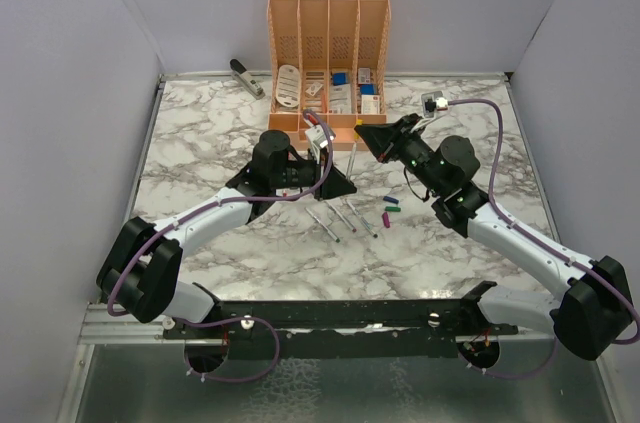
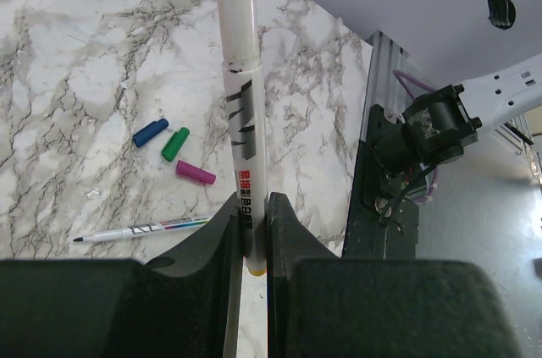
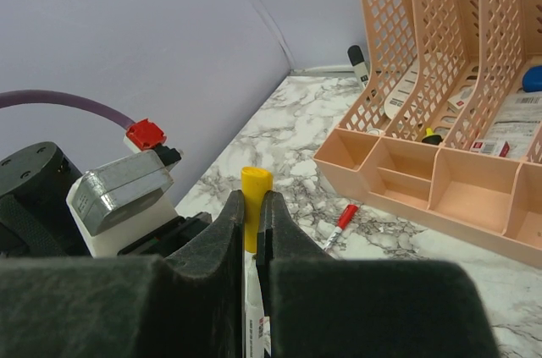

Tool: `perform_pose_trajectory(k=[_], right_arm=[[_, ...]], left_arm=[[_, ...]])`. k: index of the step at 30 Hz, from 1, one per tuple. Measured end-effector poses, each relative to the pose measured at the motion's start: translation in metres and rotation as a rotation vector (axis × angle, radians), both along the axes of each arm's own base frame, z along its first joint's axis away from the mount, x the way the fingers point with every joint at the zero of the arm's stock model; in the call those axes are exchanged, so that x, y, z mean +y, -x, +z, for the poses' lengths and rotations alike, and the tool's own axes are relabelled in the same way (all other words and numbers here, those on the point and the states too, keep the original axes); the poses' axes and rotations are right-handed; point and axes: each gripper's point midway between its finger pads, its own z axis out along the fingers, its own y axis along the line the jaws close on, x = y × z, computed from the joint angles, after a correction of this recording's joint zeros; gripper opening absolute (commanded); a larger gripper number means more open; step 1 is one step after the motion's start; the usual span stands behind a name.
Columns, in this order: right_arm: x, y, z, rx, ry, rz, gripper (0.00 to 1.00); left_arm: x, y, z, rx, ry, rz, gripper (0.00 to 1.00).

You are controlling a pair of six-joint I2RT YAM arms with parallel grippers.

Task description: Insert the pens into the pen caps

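- Pen (image 2: 241,104): a white marker with grey and red print, held in the air over the middle of the marble table (image 1: 215,143). It is pinched low on its barrel so that most of its length sticks out free.
- Left gripper (image 2: 251,206): clamped tight on that pen. Gripping near one end leaves the other end clear for a cap, and it seems meant to hold the pen steady.
- Yellow cap (image 3: 254,184): squeezed between the fingers of the right gripper (image 3: 254,201). A printed white barrel shows just beneath it in the right wrist view.
- The cap and the pen look lined up end to end. Whether the cap is fully seated I cannot tell, since the fingers hide the joint.
- To the right of the held pen, the blue cap (image 2: 150,132), green cap (image 2: 175,145) and purple cap (image 2: 196,173) lie close together on the table.
- Just left of those caps, three loose pens (image 1: 345,216) lie side by side. By my judgement most of the job remains.
- Further out, a red-tipped pen (image 3: 343,218) lies in front of the peach desk organiser (image 3: 461,206) at the far edge.
- A stapler (image 1: 245,78) sits at the far left.
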Motion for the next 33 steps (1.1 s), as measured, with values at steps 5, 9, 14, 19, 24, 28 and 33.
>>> perform_pose_trajectory(k=[5, 9, 14, 19, 24, 28, 33], right_arm=[[0.0, -0.001, -0.001, -0.003, 0.008, -0.001, 0.01], [0.0, -0.001, -0.002, -0.002, 0.011, -0.002, 0.01], [0.001, -0.002, -0.005, 0.005, 0.016, -0.002, 0.01], [0.001, -0.003, -0.009, 0.013, 0.027, -0.002, 0.01], [0.001, -0.002, -0.014, 0.028, 0.042, -0.001, 0.01], [0.001, -0.002, -0.019, 0.043, 0.053, 0.001, 0.01], [0.003, 0.0, -0.021, 0.047, 0.056, 0.015, 0.01]], left_arm=[[-0.001, -0.002, 0.004, -0.009, 0.005, 0.001, 0.0], [-0.002, -0.003, 0.005, -0.011, 0.006, 0.002, 0.0], [-0.002, -0.005, 0.002, -0.006, 0.001, 0.005, 0.0], [-0.002, -0.007, 0.002, -0.008, -0.002, 0.018, 0.0], [-0.002, -0.01, 0.001, -0.012, -0.005, 0.032, 0.0], [-0.002, -0.011, 0.001, -0.013, -0.006, 0.039, 0.0], [-0.002, -0.012, 0.001, -0.014, -0.006, 0.042, 0.0]])
